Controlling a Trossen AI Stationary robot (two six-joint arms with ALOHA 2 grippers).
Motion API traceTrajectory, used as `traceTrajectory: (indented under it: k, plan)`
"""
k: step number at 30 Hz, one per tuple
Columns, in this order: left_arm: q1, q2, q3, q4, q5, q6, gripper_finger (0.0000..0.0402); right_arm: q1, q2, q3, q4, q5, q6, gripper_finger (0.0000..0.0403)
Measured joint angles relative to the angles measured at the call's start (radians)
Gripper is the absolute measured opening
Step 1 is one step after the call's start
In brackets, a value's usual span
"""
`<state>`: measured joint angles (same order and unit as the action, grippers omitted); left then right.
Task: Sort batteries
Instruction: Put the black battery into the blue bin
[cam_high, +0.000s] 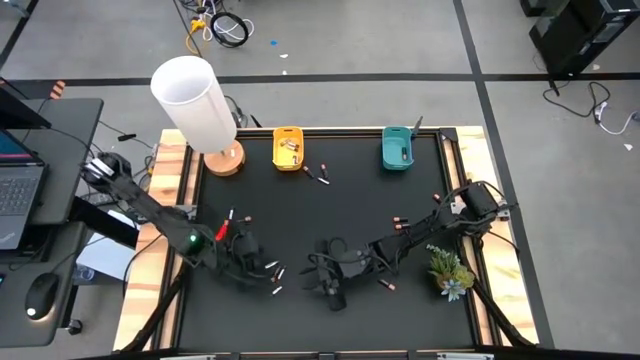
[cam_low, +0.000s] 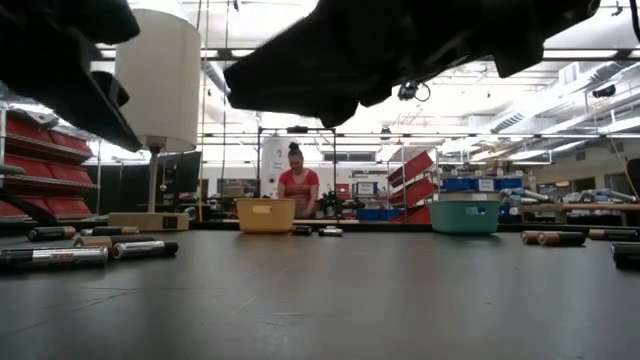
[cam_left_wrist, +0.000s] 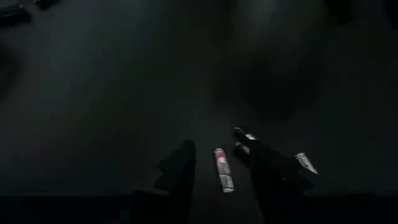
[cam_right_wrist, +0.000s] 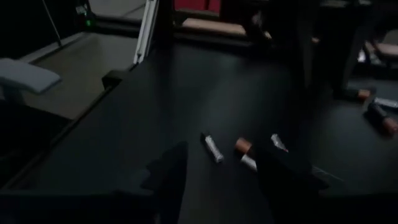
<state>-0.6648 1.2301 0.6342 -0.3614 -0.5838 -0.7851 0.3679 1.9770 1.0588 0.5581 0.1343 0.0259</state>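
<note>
Batteries lie loose on the black mat. A small cluster (cam_high: 274, 272) lies between my two grippers, and others lie farther off (cam_high: 398, 221) (cam_high: 316, 174). My left gripper (cam_high: 248, 256) is open near the table's near-left. In the left wrist view (cam_left_wrist: 222, 180) its fingers stand on either side of a whitish battery (cam_left_wrist: 223, 169), which lies flat and untouched. My right gripper (cam_high: 328, 272) is open, raised above the mat just right of the cluster. In its wrist view (cam_right_wrist: 224, 177) a whitish battery (cam_right_wrist: 212, 147) and a copper-ended one (cam_right_wrist: 244, 146) lie ahead of the fingers.
A yellow bin (cam_high: 288, 148) with some batteries in it and a teal bin (cam_high: 398, 150) stand at the far edge. A white lamp (cam_high: 195, 98) stands at the far-left corner and a small plant (cam_high: 450, 270) at the near right. A person (cam_low: 298, 186) stands in the room beyond.
</note>
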Motion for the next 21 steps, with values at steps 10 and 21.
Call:
traceTrajectory:
  k: [10,21]
  plan:
    - [-0.060,0.050,0.051,-0.402,0.081,-0.263,0.0145,0.016,0.001,0.000,-0.015,0.037,0.005,0.0192]
    - [0.132,0.040,0.113,-0.755,0.305,-0.190,0.0140,-0.020,0.001,0.000,-0.006,0.078,0.030,0.0192]
